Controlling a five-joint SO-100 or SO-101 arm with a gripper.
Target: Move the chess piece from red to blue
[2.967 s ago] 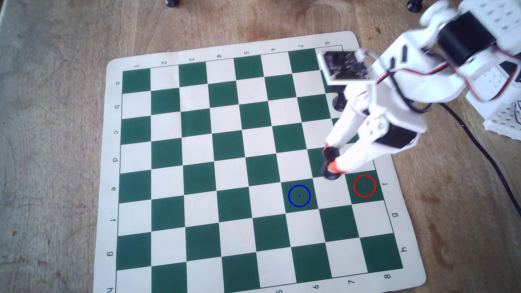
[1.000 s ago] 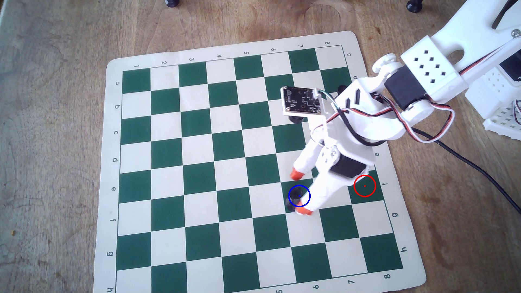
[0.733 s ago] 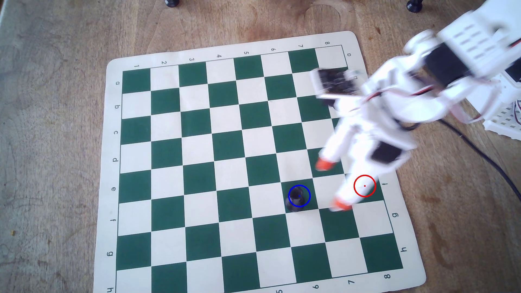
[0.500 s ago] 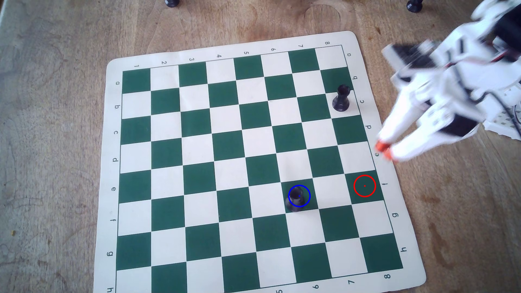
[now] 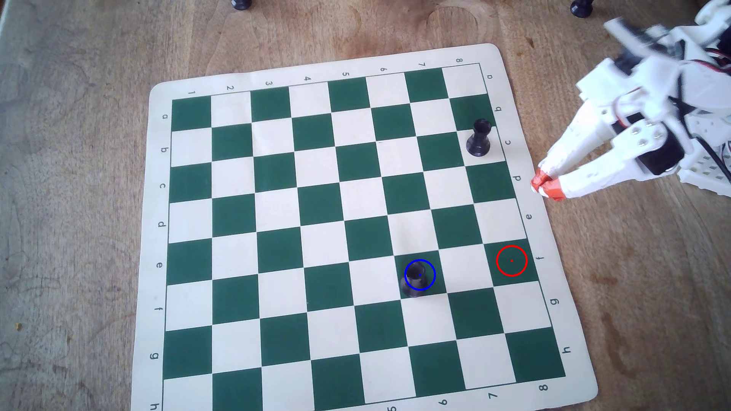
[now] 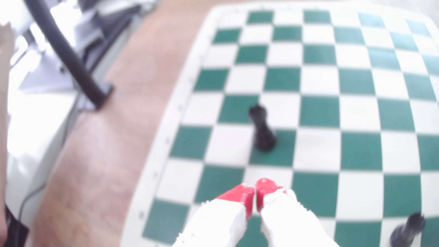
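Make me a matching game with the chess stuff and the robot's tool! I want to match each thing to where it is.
Things:
1. rook with the blue circle
2. other black rook
3. red circle
4. tool

Places:
A. on an empty green square near the board's right edge
B. off the squares, at the board's right border, red tips shut together
C. on a green square in the lower middle
D. on a white square near the top right corner

Pairs: 1-C, 2-D, 3-A, 4-B

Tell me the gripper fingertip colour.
Red fingertips on white fingers; clearest in the wrist view.
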